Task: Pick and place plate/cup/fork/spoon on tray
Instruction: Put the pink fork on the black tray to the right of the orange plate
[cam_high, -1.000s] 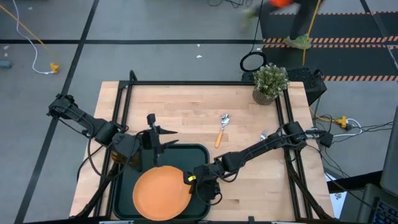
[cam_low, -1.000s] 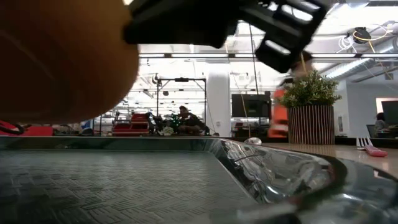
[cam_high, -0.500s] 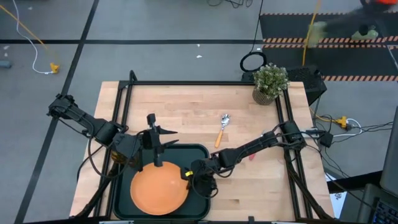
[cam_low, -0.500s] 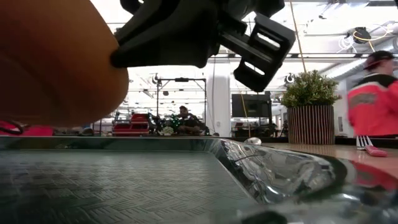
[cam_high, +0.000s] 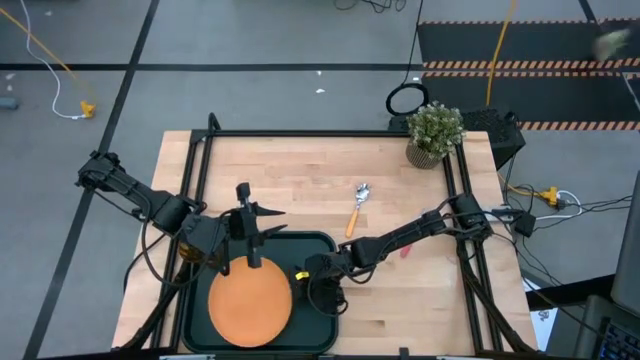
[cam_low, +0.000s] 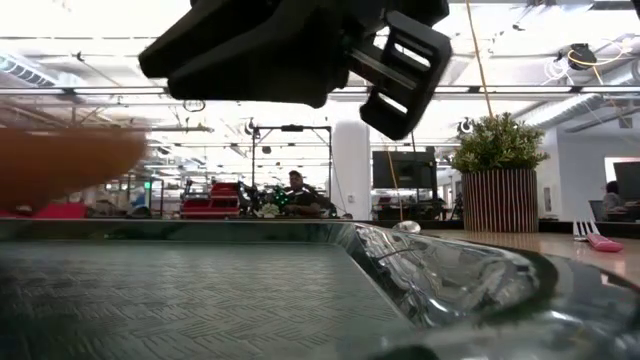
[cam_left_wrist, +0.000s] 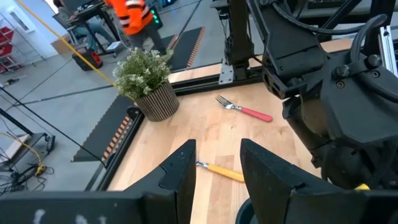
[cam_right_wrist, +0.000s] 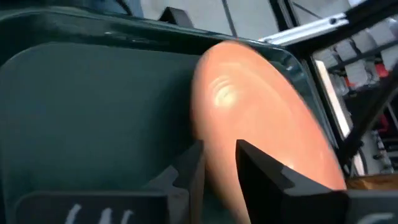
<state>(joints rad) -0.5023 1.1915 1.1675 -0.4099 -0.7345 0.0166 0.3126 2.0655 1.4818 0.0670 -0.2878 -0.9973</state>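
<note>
The orange plate (cam_high: 250, 308) lies low over the dark tray (cam_high: 322, 242) at the table's near left. It is blurred in the low view (cam_low: 60, 170) and in the right wrist view (cam_right_wrist: 249, 112). My right gripper (cam_high: 300, 283) is open at the plate's right rim. My left gripper (cam_high: 272, 222) is open and empty above the tray's far rim. The spoon (cam_high: 355, 208) lies on the wood at mid-table. The fork (cam_left_wrist: 245, 111) lies near the right arm. No cup shows. My right gripper has the plate's right rim (cam_right_wrist: 219, 180) between its two fingers, which come level from the table's right. There is a gap between the fingers, and I cannot tell whether either one touches the rim.
A potted plant (cam_high: 434, 132) stands at the table's far right corner. Bare wood lies between the tray and the plant. Black frame rails run along the table's left, far and right edges.
My right gripper has gone toward the table's left edge over the tray. The plate, tilted up a second ago, has dropped flatter toward the tray floor and shifted left. My left arm has kept still.
</note>
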